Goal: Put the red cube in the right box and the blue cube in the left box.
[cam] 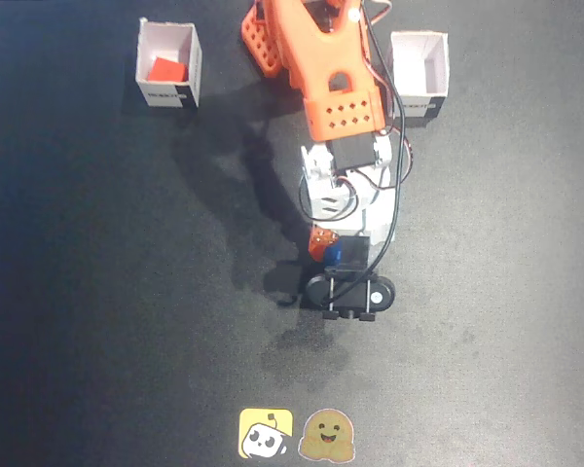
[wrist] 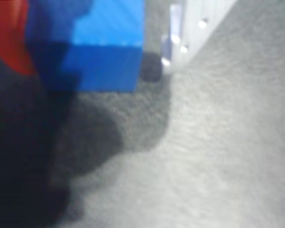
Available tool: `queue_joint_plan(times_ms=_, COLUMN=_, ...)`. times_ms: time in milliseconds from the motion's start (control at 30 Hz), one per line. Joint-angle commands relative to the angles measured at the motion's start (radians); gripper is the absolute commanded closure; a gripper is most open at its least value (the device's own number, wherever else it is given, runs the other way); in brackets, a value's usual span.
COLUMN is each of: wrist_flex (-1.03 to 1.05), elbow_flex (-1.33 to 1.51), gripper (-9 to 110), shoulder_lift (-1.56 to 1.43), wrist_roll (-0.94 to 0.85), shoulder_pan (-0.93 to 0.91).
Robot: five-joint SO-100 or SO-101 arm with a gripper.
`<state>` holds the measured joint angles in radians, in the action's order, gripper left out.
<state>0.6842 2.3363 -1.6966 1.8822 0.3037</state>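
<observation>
Blue cube (wrist: 102,47) down between the jaws, low over the dark counter (cam: 97,292); seen in the fixed view as a small blue patch (cam: 333,253) under the arm's white wrist. Jaws narrow but still part open around it, contact on the right-hand side not clearly shown: a white finger (wrist: 180,28) just beside the cube, with a dark gap between. Red cube (cam: 164,70) already inside the white box (cam: 146,58) at upper left of the fixed view; second white box (cam: 438,68) at upper right, empty.

Likely risk: a one-sided or shallow grip, letting the cube tilt or slip on the lift.

Close-up of cube faces and finger only in the wrist view, blurred; boxes and whole layout only in the fixed view.
</observation>
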Motion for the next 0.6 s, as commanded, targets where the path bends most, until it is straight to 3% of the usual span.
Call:
queue_joint_plan(times_ms=0, wrist_flex=-0.031, elbow_flex=0.009, gripper=85, shoulder_lift=-0.034, wrist_roll=0.005, shoulder_pan=0.006)
queue_joint_plan(times_ms=167, wrist_flex=-0.046, elbow_flex=0.04, gripper=93, shoulder_lift=-0.055, wrist_roll=0.008, shoulder_pan=-0.002)
queue_joint_plan(times_ms=333, wrist_flex=-0.034, elbow_flex=0.041, gripper=93, shoulder_lift=-0.075, wrist_roll=0.012, shoulder_pan=-0.002)
queue_joint_plan(times_ms=567, wrist_flex=0.137, elbow_flex=0.0, gripper=93, shoulder_lift=-0.207, wrist_roll=0.014, shoulder_pan=-0.002)
